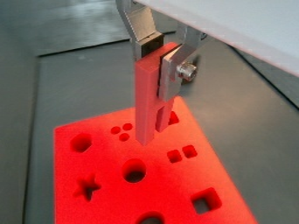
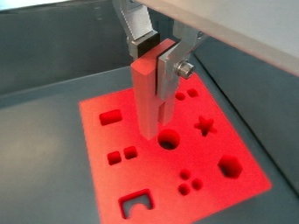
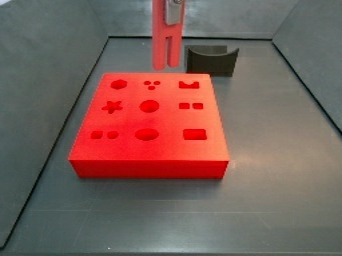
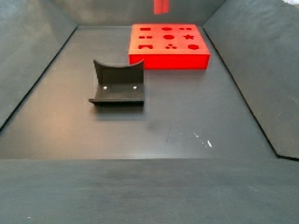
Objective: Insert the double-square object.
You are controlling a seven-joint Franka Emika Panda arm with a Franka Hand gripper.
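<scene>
In both wrist views the end effector [image 1: 160, 54] [image 2: 158, 54] is clenched on the upper part of the double-square object [image 1: 149, 101] [image 2: 152, 101], which hangs upright above the red block [image 1: 187, 188] [image 2: 222, 188]. In a side view, the peg's tip is over the block's [image 3: 147, 135] 12 o'clock edge; the dark curved holder [image 3: 213, 60] sits on the bench [image 3: 267, 200] at the block's 1 o'clock, apart from it.
</scene>
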